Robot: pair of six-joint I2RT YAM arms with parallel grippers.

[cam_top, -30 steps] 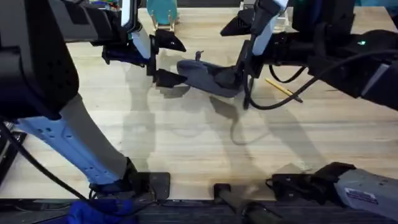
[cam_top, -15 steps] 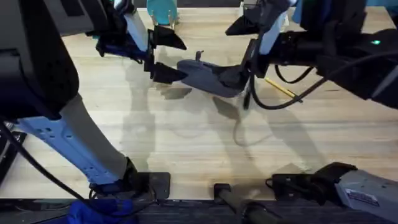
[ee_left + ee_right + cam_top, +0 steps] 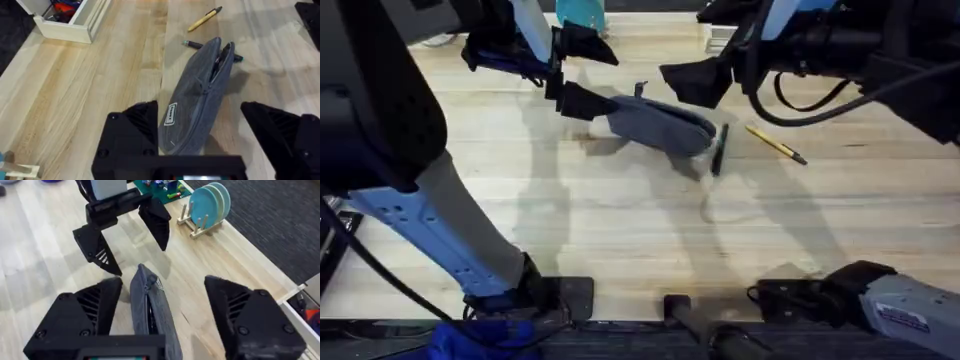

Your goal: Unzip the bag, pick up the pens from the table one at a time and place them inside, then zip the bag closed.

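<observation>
Item: blue-grey pencil pouch (image 3: 655, 122), lying on the counter (image 3: 620, 220) at about 12 o'clock from the arm bases, long axis running 10 to 4 o'clock. Zipper (image 3: 215, 70) appears open along part of the top seam; a dark slit shows at the end away from the left hand. Judged ready for loading.

Item: dark green-black pen (image 3: 718, 150), on the counter just beside the pouch's 4 o'clock end, partly tucked behind it in the left wrist view. Not yet inside.

Item: yellow pen (image 3: 775, 143), on the counter at 3 o'clock of the pouch, clear of it. Not yet inside.

Left hand (image 3: 575, 72): fingers spread apart, empty, raised above the pouch's 10 o'clock end, not steadying it.

Right hand (image 3: 710, 50): fingers wide apart, empty, hovering over the pouch's 2 o'clock side, rising away from the pouch.

Also: plate rack with teal plates (image 3: 207, 205) beyond the pouch; white tray (image 3: 75, 20) at the counter's edge.
</observation>
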